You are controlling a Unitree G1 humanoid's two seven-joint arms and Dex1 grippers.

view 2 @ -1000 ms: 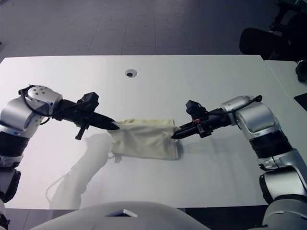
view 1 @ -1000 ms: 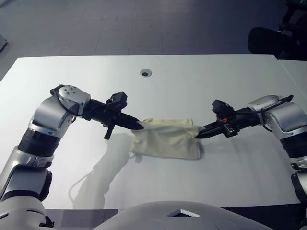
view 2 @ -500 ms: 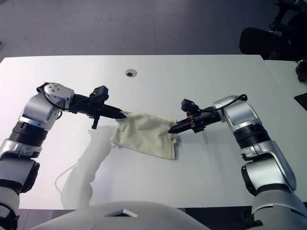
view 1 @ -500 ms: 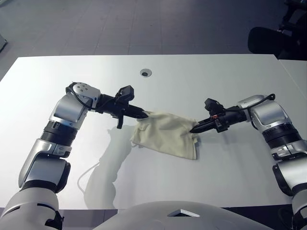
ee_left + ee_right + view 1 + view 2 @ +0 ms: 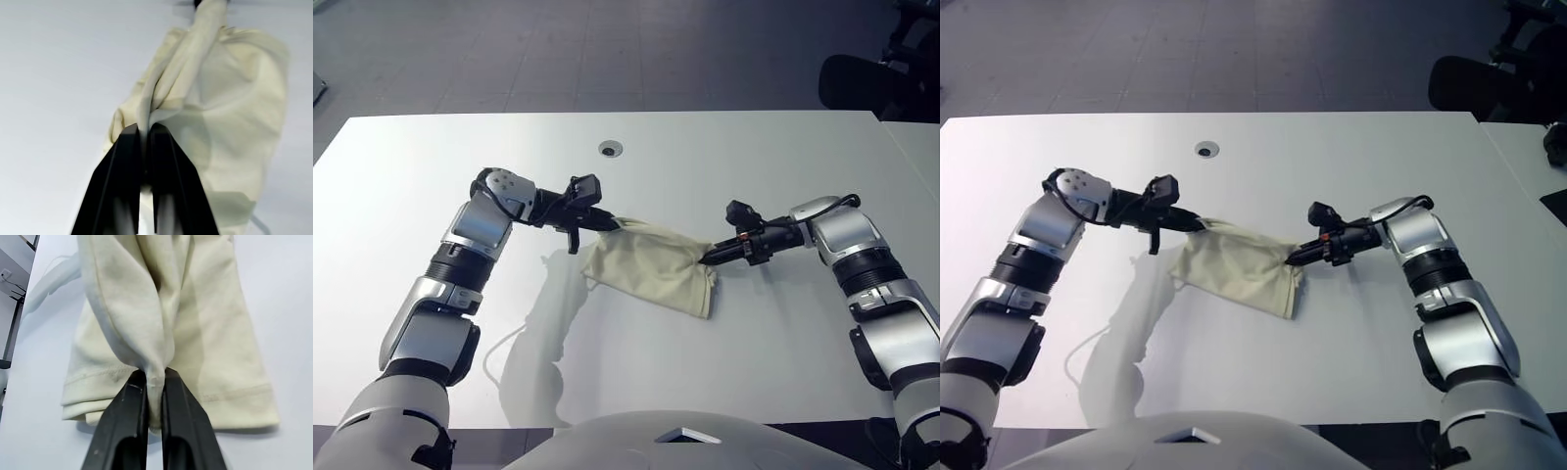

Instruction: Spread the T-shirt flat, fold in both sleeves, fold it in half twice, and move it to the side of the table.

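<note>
T-shirt in grip of left tool and right tool

T-shirt far part off-frame, R wrist

A cream T-shirt, bunched into a folded bundle, is stretched between two pincers over the white tabletop. The left pincer pinches one upper corner and the right pincer the other. A round hole lies farther back.
</note>
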